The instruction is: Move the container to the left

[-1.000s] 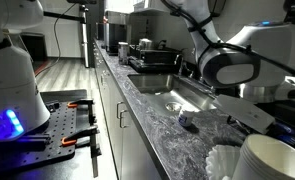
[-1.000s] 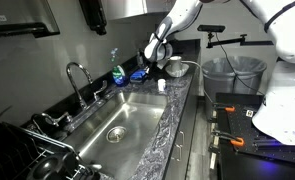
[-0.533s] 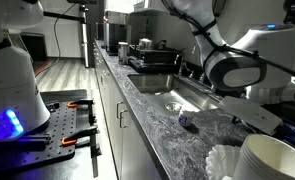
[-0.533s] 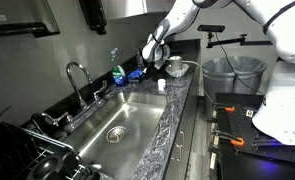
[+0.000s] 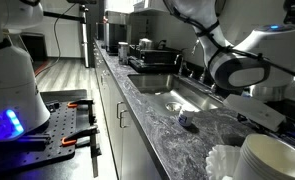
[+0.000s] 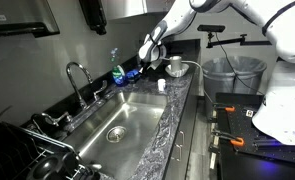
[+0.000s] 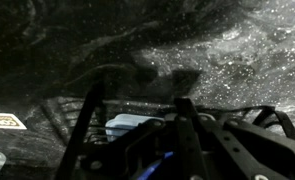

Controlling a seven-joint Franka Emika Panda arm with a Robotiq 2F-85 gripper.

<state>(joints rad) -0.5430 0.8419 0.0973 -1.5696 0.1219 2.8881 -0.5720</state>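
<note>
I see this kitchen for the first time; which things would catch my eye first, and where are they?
The white robot arm comes down from above, its gripper shut, seemingly on the small blue container beside the bottle of blue liquid. The wide steel sink fills the middle, and stacked white bowls stand nearest the camera in an exterior view.

exterior views dim, soft, low-res; wrist view very dark, grainy, blurred.
</note>
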